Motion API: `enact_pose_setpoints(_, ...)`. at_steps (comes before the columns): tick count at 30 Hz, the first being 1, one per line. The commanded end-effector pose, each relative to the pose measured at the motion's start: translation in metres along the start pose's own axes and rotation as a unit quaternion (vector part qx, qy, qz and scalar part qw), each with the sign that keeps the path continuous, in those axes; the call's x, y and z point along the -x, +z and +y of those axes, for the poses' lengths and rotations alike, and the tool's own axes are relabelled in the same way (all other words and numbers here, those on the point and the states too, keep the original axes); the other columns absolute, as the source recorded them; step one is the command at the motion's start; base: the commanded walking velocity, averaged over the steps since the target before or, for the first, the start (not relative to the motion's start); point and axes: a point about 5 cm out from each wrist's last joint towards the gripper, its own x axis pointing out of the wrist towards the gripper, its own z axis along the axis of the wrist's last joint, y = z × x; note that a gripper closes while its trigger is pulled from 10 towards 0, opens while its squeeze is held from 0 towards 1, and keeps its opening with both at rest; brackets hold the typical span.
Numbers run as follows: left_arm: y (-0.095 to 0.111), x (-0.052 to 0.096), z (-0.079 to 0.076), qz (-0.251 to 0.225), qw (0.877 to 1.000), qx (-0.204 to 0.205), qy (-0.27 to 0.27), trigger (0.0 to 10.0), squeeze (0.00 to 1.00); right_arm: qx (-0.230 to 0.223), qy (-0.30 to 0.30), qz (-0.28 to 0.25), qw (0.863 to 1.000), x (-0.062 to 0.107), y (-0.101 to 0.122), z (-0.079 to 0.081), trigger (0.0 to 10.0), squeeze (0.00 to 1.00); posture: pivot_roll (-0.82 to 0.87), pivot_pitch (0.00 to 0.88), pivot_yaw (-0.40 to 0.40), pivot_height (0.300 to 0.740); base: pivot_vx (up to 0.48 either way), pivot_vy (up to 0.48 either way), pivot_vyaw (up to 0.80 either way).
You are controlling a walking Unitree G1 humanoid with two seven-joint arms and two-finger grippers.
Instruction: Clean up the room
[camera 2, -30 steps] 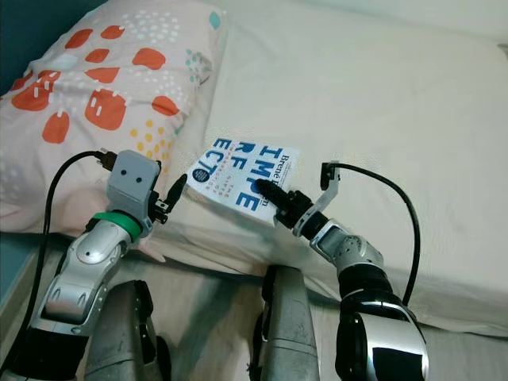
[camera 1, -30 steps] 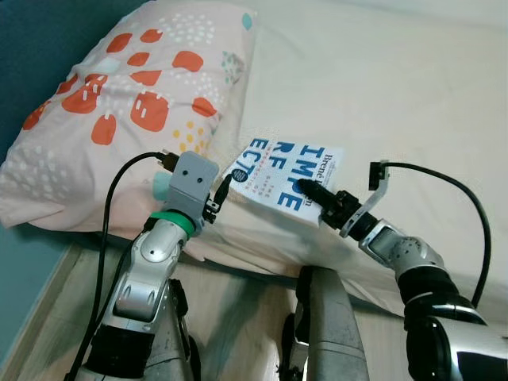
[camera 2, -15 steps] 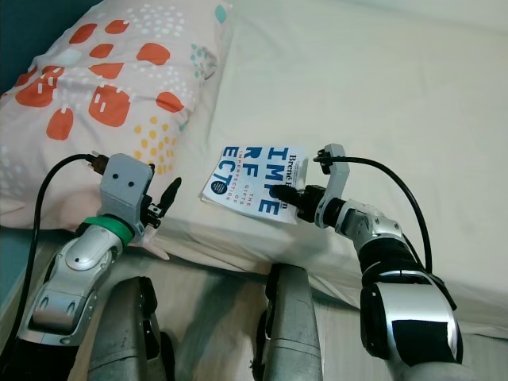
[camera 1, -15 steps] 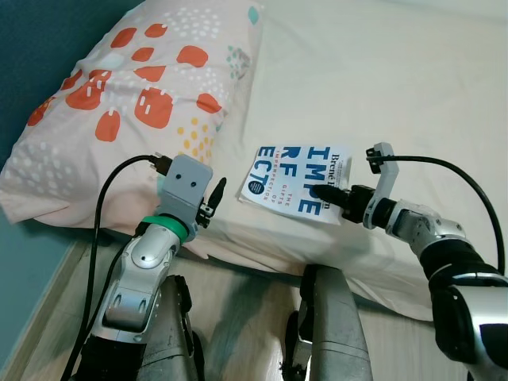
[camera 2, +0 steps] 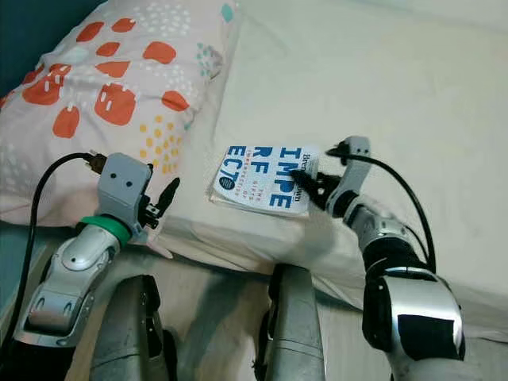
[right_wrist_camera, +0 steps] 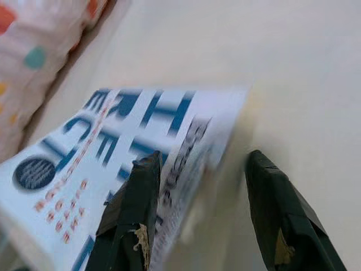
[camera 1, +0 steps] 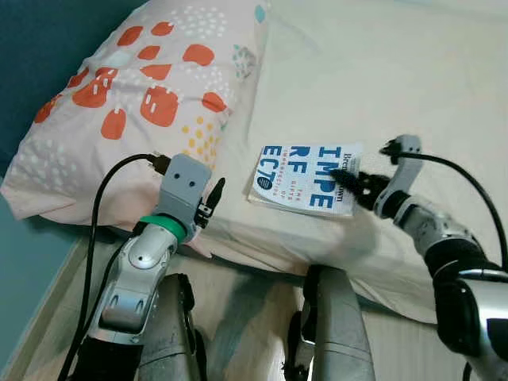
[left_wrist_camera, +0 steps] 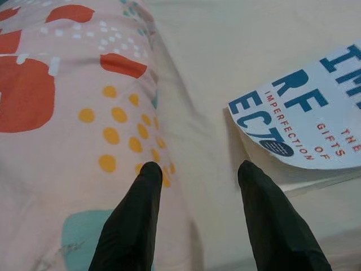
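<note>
Straddling one edge of a white and blue book (camera 1: 305, 176), the right gripper (camera 1: 355, 182) has its 2 black fingers spread wide, 1 over the cover and 1 beside it on the cream bed sheet (camera 1: 413, 87). The left gripper (left_wrist_camera: 197, 180) hovers with jaws apart, empty, between the book's corner and a patterned pillow (camera 1: 135, 103). Tidying looks barely begun: the book lies ungrasped on the bed.
</note>
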Motion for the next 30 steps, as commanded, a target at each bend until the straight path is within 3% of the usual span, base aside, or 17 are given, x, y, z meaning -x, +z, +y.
enact_pose_setpoints(1, -0.004, -0.001, -0.005, 0.007, 1.0, 0.001, -0.01, 10.0, 0.0, 0.006, -0.012, -0.011, 1.0, 0.002, 0.004, -0.004, 10.0, 0.0, 0.08, 0.142, 0.033, 0.546, 0.0, 0.0, 0.0)
enact_pose_setpoints(12, -0.001, -0.01, -0.012, -0.005, 1.0, 0.015, -0.008, 10.0, 0.0, 0.027, -0.018, -0.087, 0.996, 0.001, 0.03, -0.004, 10.0, 0.0, 0.05, 0.099, 0.006, 0.546, 0.0, 0.0, 0.0)
enact_pose_setpoints(13, 0.0, -0.013, -0.015, -0.012, 1.0, 0.024, -0.007, 10.0, 0.0, 0.046, -0.005, -0.125, 0.991, -0.003, 0.035, 0.007, 10.0, 0.0, 0.03, 0.071, -0.006, 0.546, 0.0, 0.0, 0.0)
enact_pose_setpoints(14, 0.0, -0.013, -0.015, -0.012, 1.0, 0.024, -0.007, 10.0, 0.0, 0.046, -0.005, -0.125, 0.991, -0.003, 0.035, 0.007, 10.0, 0.0, 0.03, 0.071, -0.006, 0.546, 0.0, 0.0, 0.0)
enact_pose_setpoints(17, 0.006, -0.018, -0.016, -0.029, 0.999, 0.046, 0.001, 10.0, 0.0, 0.057, 0.019, -0.188, 0.98, -0.01, 0.034, 0.032, 10.0, 0.0, 0.02, 0.047, -0.016, 0.546, 0.0, 0.0, 0.0)
enact_pose_setpoints(19, 0.008, -0.019, -0.016, -0.032, 0.998, 0.051, 0.002, 10.0, 0.0, 0.058, 0.023, -0.2, 0.978, -0.01, 0.033, 0.036, 10.0, 0.0, 0.02, 0.047, -0.016, 0.546, 0.0, 0.0, 0.0)
enact_pose_setpoints(22, 0.029, -0.027, -0.01, -0.07, 0.993, 0.094, 0.018, 10.0, 0.0, 0.064, -0.009, -0.26, 0.963, -0.009, 0.021, 0.064, 10.0, 0.0, 0.0, 0.02, -0.028, 0.561, 0.0, 0.0, 0.0)
enact_pose_setpoints(25, 0.038, -0.029, -0.007, -0.085, 0.991, 0.105, 0.023, 10.0, 0.0, 0.066, -0.011, -0.273, 0.96, -0.008, 0.014, 0.077, 10.0, 0.0, 0.0, 0.008, -0.031, 0.57, 0.0, 0.0, 0.0)
enact_pose_setpoints(27, 0.048, -0.029, -0.002, -0.101, 0.989, 0.107, 0.028, 10.0, 0.0, 0.07, 0.009, -0.276, 0.959, -0.006, 0.002, 0.096, 10.0, 0.0, 0.0, 0.001, -0.03, 0.58, 0.0, 0.0, 0.0)
enact_pose_setpoints(28, 0.05, -0.029, 0.001, -0.106, 0.99, 0.091, 0.031, 10.0, 0.0, 0.061, 0.02, -0.278, 0.959, -0.004, -0.003, 0.106, 10.0, 0.0, 0.0, 0.0, -0.027, 0.585, 0.0, 0.0, 0.0)
enact_pose_setpoints(30, 0.049, -0.028, 0.003, -0.107, 0.991, 0.079, 0.032, 10.0, 0.0, 0.054, 0.026, -0.279, 0.958, -0.002, -0.006, 0.112, 10.0, 0.0, 0.0, 0.0, -0.027, 0.59, 0.0, 0.0, 0.0)
